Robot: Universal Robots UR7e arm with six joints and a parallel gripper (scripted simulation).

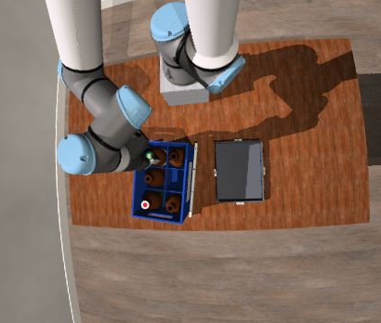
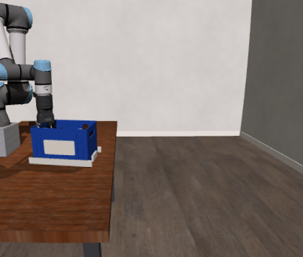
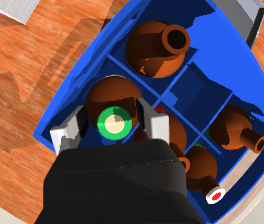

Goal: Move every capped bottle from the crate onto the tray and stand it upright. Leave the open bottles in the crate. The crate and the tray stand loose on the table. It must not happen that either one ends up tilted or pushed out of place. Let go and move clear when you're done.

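The blue crate (image 1: 165, 182) holds several brown bottles. A green-capped bottle (image 3: 114, 123) stands in the crate's corner cell; it also shows in the top view (image 1: 151, 156). A red-capped bottle (image 1: 145, 204) stands in the opposite end cell, also in the wrist view (image 3: 215, 196). Open bottles (image 3: 161, 46) fill other cells. My gripper (image 3: 111, 112) is open, lowered into the crate with one finger on each side of the green cap, not closed on it. In the side view the gripper (image 2: 46, 123) dips into the crate's far corner. The dark tray (image 1: 239, 171) lies empty right of the crate.
The arm's grey base block (image 1: 184, 90) stands behind the crate. The crate sits near the table's edge in the side view (image 2: 65, 142). One crate cell (image 3: 189, 86) looks empty.
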